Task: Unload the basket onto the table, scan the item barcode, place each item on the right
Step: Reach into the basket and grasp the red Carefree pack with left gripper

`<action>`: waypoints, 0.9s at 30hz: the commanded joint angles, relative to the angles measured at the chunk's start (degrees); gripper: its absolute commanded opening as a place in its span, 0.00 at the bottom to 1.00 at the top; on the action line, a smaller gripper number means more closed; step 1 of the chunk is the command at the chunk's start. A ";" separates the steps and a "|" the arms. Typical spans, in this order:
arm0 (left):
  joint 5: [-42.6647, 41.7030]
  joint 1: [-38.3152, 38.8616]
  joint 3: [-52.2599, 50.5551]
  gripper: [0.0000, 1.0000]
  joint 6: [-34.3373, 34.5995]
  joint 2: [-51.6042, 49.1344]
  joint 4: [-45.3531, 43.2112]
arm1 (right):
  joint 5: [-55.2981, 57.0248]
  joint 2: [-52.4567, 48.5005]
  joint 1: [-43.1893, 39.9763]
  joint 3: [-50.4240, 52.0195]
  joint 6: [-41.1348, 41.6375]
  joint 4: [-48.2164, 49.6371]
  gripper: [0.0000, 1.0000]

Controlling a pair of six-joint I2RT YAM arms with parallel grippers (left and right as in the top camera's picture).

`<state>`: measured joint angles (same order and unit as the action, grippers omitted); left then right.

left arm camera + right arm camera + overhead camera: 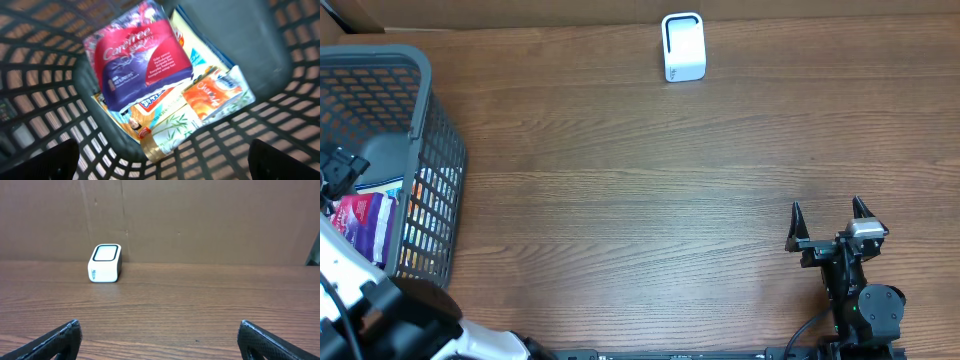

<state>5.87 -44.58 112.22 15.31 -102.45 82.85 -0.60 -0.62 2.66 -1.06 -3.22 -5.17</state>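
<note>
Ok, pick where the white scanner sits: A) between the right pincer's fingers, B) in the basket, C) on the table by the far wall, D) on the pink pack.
C: the scanner stands on the table near its far edge, well apart from the basket and the right pincer.

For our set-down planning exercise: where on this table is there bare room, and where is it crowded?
Free: the wide stretch of table between the basket on the left, the white scanner at the far edge and the right gripper near the front; also the far strip right of the scanner. Crowded: inside the basket, where a pink packet lies atop other packs.
</note>
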 commanded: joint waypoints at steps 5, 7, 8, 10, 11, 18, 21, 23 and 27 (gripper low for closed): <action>0.72 0.31 0.35 1.00 -4.74 -9.44 2.97 | 0.55 0.46 -0.15 0.59 -0.24 0.31 1.00; 0.72 0.42 0.35 1.00 -5.46 -11.10 2.60 | 0.52 0.46 -0.15 0.59 -0.24 0.31 1.00; 0.72 0.42 0.35 1.00 -5.81 -11.78 2.27 | 0.52 0.46 -0.15 0.59 -0.24 0.31 1.00; 0.72 0.42 0.35 1.00 -6.80 -13.03 1.29 | 0.52 0.46 -0.15 0.59 -0.24 0.31 1.00; 0.44 0.42 0.35 1.00 -7.63 -13.57 0.63 | 0.52 0.46 -0.15 0.59 -0.24 0.31 1.00; 0.76 0.61 0.33 1.00 -9.60 -16.63 -2.75 | 0.52 0.46 -0.15 0.59 -0.24 0.31 1.00; 1.18 0.76 0.33 1.00 -10.23 -18.05 -4.55 | 0.52 0.46 -0.15 0.59 -0.24 0.31 1.00; 1.20 0.76 0.33 1.00 -10.69 -18.86 -5.03 | 0.52 0.46 -0.15 0.59 -0.24 0.31 1.00; 1.18 0.76 0.33 1.00 -12.22 -20.11 -5.14 | 0.52 0.46 -0.15 0.59 -0.24 0.31 1.00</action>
<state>6.31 -44.25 112.20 5.69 -120.95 77.93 -0.60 -0.62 2.66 -1.06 -3.25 -5.19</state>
